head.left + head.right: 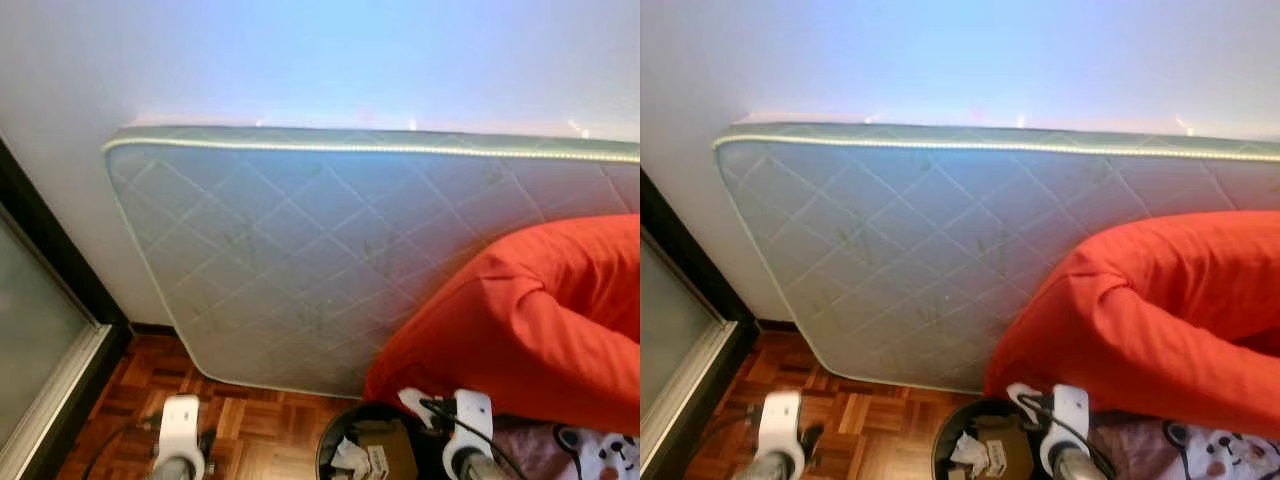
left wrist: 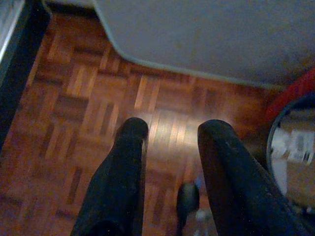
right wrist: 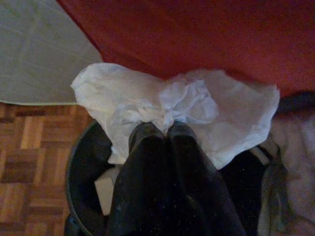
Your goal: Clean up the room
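Right hand (image 3: 165,129) pinches a crumpled tissue (image 3: 172,110) above the bin (image 3: 78,167); it should spread its fingers directly over the opening, while the left hand (image 2: 170,130) hangs spread.

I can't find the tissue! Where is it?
The tissue is pinched in the right end effector, over the black bin, beside the red beanbag.
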Available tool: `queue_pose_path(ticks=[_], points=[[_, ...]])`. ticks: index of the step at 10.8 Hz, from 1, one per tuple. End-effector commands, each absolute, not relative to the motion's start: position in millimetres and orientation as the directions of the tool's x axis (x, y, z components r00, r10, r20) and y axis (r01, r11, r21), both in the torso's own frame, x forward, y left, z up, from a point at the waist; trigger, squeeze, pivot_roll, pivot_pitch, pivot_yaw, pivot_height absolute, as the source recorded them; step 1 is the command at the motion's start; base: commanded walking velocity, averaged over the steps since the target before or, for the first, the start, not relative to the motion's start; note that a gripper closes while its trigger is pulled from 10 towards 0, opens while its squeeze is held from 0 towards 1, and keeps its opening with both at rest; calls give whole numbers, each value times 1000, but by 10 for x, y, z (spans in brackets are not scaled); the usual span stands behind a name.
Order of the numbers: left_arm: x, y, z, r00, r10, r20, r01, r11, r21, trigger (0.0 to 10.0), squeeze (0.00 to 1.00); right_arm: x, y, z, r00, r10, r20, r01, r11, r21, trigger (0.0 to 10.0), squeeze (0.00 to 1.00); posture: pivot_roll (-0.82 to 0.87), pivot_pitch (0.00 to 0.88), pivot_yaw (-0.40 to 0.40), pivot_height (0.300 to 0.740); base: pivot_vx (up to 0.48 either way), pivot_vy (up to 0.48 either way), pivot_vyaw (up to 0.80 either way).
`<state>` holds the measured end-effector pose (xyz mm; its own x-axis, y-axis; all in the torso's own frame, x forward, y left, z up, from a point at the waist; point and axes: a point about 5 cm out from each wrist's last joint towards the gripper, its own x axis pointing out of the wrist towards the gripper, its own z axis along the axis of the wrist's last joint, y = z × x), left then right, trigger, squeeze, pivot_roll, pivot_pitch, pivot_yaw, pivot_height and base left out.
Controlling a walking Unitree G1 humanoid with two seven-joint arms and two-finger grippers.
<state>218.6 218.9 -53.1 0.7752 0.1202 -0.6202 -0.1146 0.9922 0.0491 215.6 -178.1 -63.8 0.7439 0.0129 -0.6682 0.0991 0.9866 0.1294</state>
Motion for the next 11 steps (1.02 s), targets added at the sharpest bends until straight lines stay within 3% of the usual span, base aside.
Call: queue_pose_path(ticks=[1, 5, 8, 11], points=[[2307, 2161, -448, 811, 117, -574, -126, 992, 24, 10000, 0, 2242, -1742, -576, 774, 54, -631, 41, 990, 135, 10000, 0, 144, 9, -7, 740, 0, 0, 0], [2660, 2014, -114, 933, 81, -351, -96, 995, -24, 10000, 0, 2491, -1639, -355, 870, 116, -480, -51, 988, 147, 10000, 0, 137, 35, -14, 740, 0, 0, 0], [2640, 1992, -121, 938, 75, -340, -89, 996, -25, 10000, 0, 2532, -1655, -322, 885, 56, -462, 12, 990, 143, 10000, 0, 137, 49, -14, 740, 0, 0, 0], [2603, 2016, -153, 932, 70, -355, -82, 996, -21, 10000, 0, 2460, -1615, -398, 852, 101, -513, -29, 989, 147, 10000, 0, 138, 65, -12, 740, 0, 0, 0]])
